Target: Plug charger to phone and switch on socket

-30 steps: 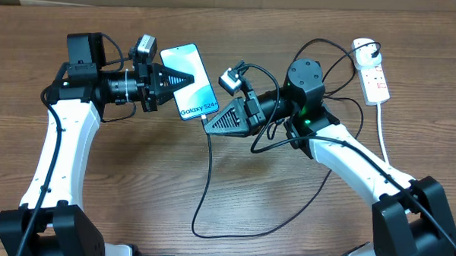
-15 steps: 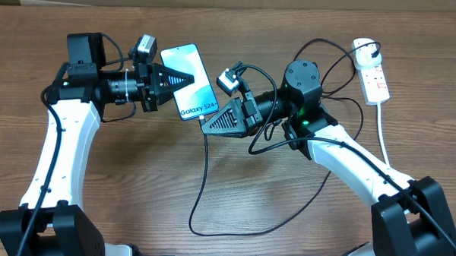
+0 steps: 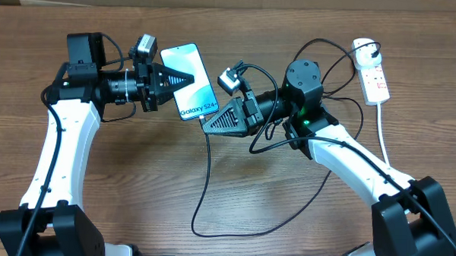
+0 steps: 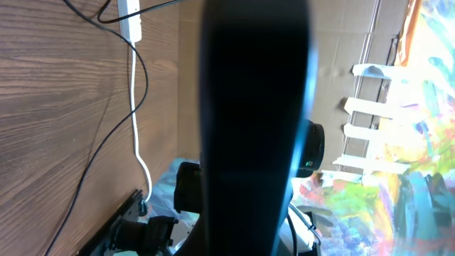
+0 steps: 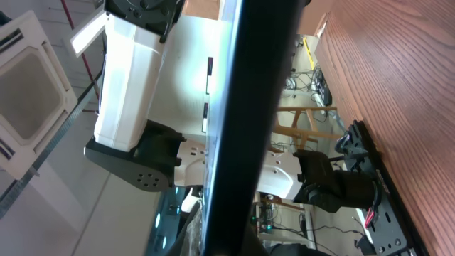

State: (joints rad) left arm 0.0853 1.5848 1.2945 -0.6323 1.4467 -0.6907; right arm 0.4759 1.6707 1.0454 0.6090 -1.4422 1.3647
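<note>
Moved: right gripper [image 3: 206, 127] barely, pinching the charger [image 3: 209, 173] plug at the phone [image 3: 186, 62] bottom edge. Left gripper [image 3: 190, 79] clamps the phone. Insertion seemingly unfinished.

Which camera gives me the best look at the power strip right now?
Overhead. It shows the whole white power strip, red markings included, at the picture's upper right with its white cord. Left wrist catches only what looks like one end and the cord. Right wrist does not show it.

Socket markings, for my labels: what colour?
Red, on the white socket; clearest in the overhead view.
</note>
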